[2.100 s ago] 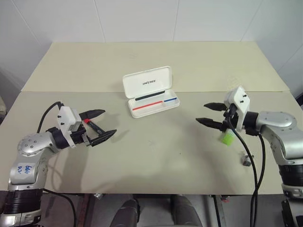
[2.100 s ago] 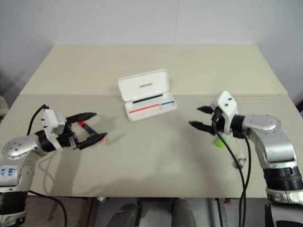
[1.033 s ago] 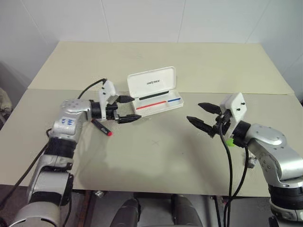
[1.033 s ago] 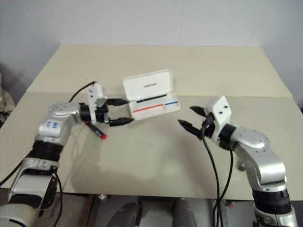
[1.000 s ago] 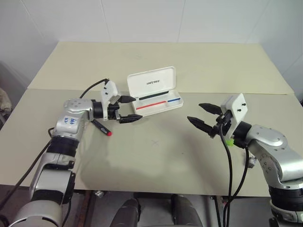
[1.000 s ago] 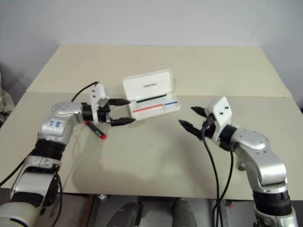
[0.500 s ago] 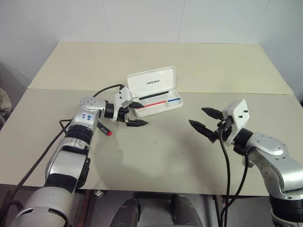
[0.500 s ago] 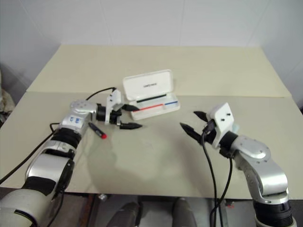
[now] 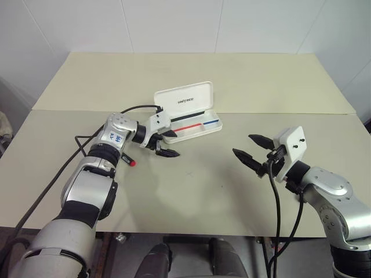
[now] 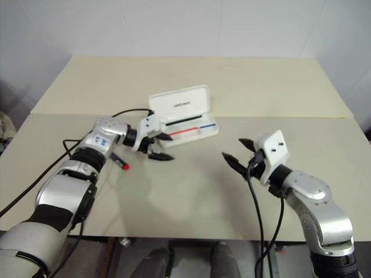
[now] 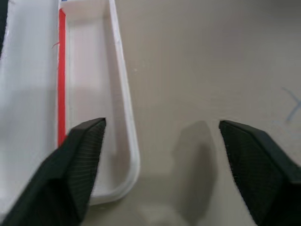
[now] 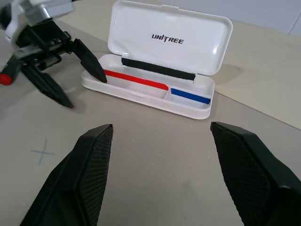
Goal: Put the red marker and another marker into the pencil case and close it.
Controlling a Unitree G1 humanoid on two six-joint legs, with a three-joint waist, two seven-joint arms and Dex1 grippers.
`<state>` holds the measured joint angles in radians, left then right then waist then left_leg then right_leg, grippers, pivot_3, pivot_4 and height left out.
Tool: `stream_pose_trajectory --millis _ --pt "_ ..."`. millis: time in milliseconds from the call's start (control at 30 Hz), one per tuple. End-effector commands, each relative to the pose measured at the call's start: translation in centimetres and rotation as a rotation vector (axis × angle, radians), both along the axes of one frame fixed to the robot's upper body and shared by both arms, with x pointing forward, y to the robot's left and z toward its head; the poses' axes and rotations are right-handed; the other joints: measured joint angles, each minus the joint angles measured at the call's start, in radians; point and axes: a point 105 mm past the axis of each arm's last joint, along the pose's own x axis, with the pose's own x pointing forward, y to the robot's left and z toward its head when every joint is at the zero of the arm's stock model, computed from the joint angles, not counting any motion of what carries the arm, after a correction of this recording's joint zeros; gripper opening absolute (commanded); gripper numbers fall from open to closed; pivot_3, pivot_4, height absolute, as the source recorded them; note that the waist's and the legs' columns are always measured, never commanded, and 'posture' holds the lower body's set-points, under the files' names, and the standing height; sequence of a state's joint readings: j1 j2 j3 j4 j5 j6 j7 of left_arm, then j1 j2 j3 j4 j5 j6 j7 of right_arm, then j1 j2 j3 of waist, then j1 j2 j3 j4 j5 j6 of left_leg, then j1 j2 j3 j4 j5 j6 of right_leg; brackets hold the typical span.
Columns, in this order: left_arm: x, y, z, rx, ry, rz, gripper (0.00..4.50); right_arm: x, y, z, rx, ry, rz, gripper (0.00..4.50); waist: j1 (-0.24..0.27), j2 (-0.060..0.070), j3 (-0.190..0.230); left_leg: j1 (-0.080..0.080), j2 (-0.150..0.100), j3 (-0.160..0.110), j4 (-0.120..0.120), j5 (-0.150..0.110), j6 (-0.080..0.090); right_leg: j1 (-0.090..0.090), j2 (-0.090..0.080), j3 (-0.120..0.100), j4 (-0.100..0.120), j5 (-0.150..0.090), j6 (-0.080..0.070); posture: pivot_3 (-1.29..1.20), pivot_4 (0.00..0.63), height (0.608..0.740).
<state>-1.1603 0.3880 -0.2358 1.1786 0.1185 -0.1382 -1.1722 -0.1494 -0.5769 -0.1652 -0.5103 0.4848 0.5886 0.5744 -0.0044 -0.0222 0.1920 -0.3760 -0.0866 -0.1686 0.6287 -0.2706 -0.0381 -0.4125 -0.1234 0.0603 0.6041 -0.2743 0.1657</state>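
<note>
Pencil case [image 9: 188, 113] open on surface [image 9: 243, 81], lid upright — tray holds no marker, red-blue stripe inside. Red marker [image 9: 127, 159] on surface beside left arm, red cap, black body. Left tool [image 9: 166, 145] spread at case's end, one finger over tray; right tool [image 9: 251, 147] spread — both empty.

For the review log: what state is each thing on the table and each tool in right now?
pencil case: open, lid upright, tray holds no marker.
red marker: lying on the table, outside the case, not held.
left tool: open, empty, at the case's end.
right tool: open, empty, above the table.
</note>
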Motion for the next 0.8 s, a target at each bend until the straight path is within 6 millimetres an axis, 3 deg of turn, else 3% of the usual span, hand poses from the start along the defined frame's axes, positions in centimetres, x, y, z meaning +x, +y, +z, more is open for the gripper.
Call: stream_pose_trajectory --millis 33,300,533,800 --pt "0.5 0.1 0.2 0.048 -0.024 0.020 2.60 -1.5 0.3 1.6 0.000 -0.070 0.080 3.53 0.001 0.000 0.000 0.000 0.000 0.000 0.000 0.000 0.000 0.000 0.000 0.000 0.000 0.000 0.000 0.00 0.150 0.740" --pt "1.1 -0.2 0.8 0.067 -0.090 0.033 0.02 -2.6 -1.5 1.1 -0.108 -0.023 0.130 3.53 0.001 -0.001 0.000 0.000 0.000 0.000 0.000 0.000 0.001 0.001 0.000 0.000 -0.001 0.000 0.001 0.00 0.150 0.740" --pt "1.1 -0.2 2.0 0.060 -0.160 -0.011 0.02 -2.7 -2.4 1.5 -0.140 -0.018 0.142 3.53 0.002 -0.002 0.001 0.000 0.000 0.000 0.001 0.000 0.001 0.001 0.000 0.000 -0.001 0.001 0.001 0.00 0.150 0.740" --pt "-1.7 0.2 2.5 0.083 -0.239 -0.204 0.02 -3.2 -3.0 1.8 -0.152 -0.014 0.172 3.53 0.002 -0.002 0.001 -0.001 0.000 0.000 0.000 0.000 0.001 0.001 0.000 0.001 -0.003 0.001 0.001 0.00 0.150 0.740"
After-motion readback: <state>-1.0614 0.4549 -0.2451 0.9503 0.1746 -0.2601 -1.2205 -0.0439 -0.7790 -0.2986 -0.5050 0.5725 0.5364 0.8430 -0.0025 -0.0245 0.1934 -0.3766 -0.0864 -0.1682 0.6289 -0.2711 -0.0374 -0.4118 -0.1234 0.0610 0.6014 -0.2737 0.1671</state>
